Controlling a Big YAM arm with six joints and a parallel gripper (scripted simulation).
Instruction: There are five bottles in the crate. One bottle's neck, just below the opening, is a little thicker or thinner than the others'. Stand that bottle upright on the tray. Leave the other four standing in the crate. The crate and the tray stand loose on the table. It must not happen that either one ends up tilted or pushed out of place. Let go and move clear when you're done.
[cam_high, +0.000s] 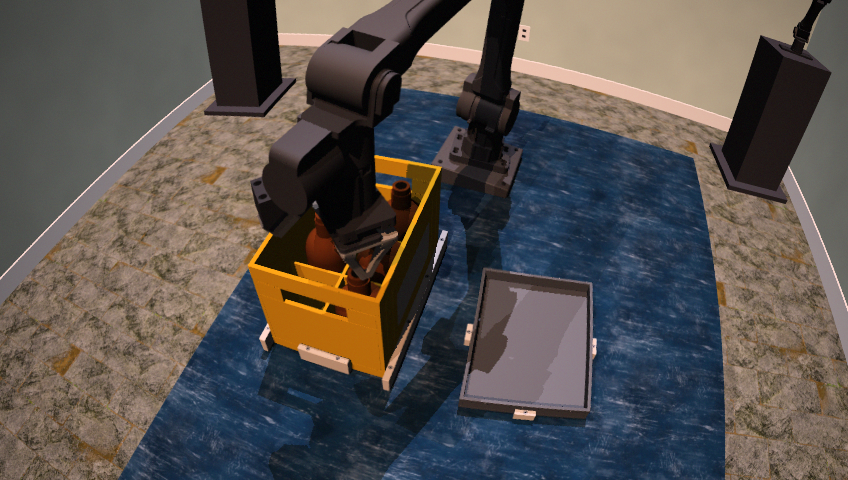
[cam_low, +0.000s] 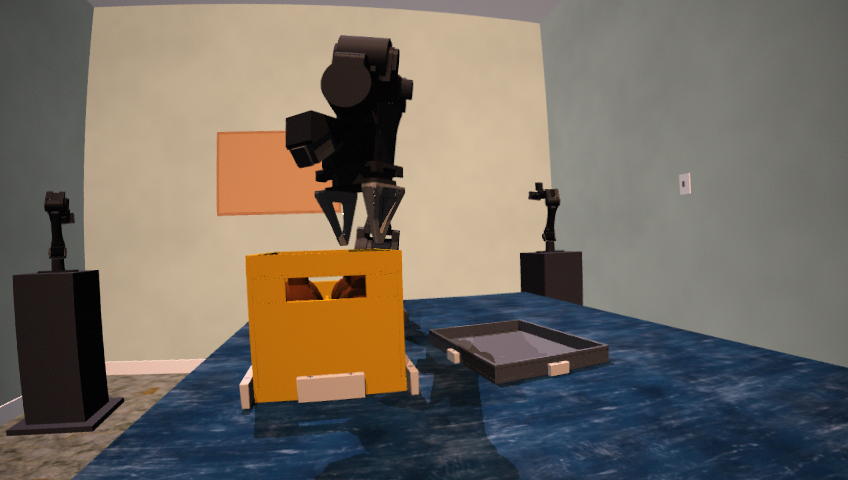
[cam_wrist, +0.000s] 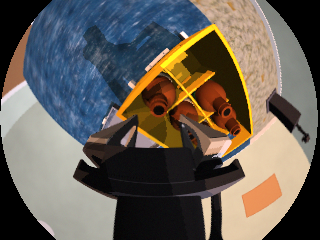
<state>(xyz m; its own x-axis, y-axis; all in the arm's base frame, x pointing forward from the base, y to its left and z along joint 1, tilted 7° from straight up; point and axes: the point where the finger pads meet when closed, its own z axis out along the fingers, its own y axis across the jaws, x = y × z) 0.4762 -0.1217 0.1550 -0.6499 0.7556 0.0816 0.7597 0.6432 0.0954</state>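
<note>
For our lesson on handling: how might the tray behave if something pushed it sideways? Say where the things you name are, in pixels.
The tray (cam_high: 523, 408) (cam_low: 553, 369) would probably keep its shape, since its walls look straight and rigid. Being low and broad, it seems unlikely to tip. The pale blocks (cam_high: 524, 414) (cam_low: 558, 368) against its sides might resist sliding.

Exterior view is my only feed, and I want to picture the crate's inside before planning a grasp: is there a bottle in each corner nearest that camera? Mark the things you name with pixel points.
Observer: No. The near right corner of the crate (cam_high: 315, 342) (cam_low: 327, 344) (cam_wrist: 141, 93) has a bottle (cam_high: 358, 286) (cam_low: 349, 288) (cam_wrist: 159, 93), but the near left compartment has none.
Operator: Are the bottles capped? The crate wall hides their tops from me.
Observer: The wrist view shows three mouths clearly, all dark and without caps.
Operator: Can you pick out the odd neck?
Observer: Not reliably. The wrist view does show one neck partly behind a finger of the gripper (cam_low: 361, 242) (cam_wrist: 159, 120).
</note>
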